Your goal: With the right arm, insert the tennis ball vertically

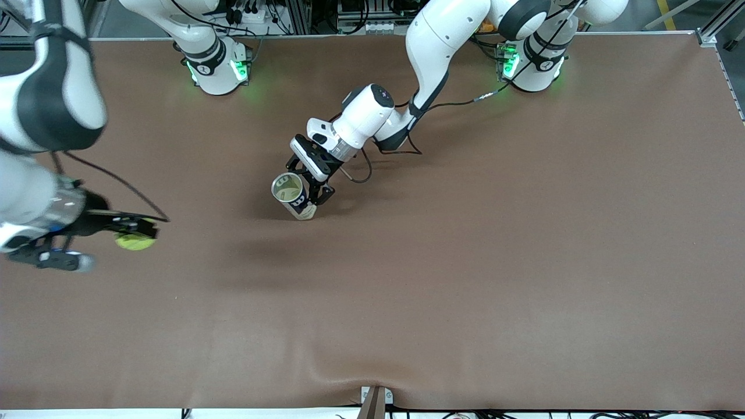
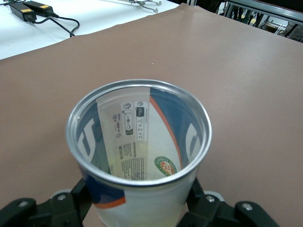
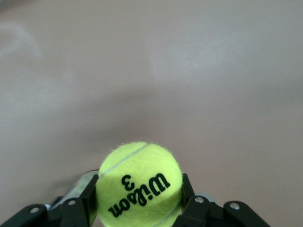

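Observation:
My right gripper (image 1: 137, 237) is shut on a yellow-green tennis ball (image 1: 135, 241) and holds it up in the air over the brown table, at the right arm's end. The right wrist view shows the ball (image 3: 140, 185) between both fingers, printed "Wilson 3". My left gripper (image 1: 311, 198) is shut on an open tennis-ball can (image 1: 293, 195) with a metal rim and a white and blue label, near the table's middle. The can stands on the table, slightly tilted. The left wrist view looks into the can (image 2: 138, 142), and no ball shows in it.
The brown mat (image 1: 465, 262) covers the whole table. A small bracket (image 1: 373, 400) sits at the table edge nearest the front camera. Both arm bases (image 1: 218, 67) stand along the edge farthest from it. The left wrist view shows black power bricks (image 2: 29, 8) on a white surface.

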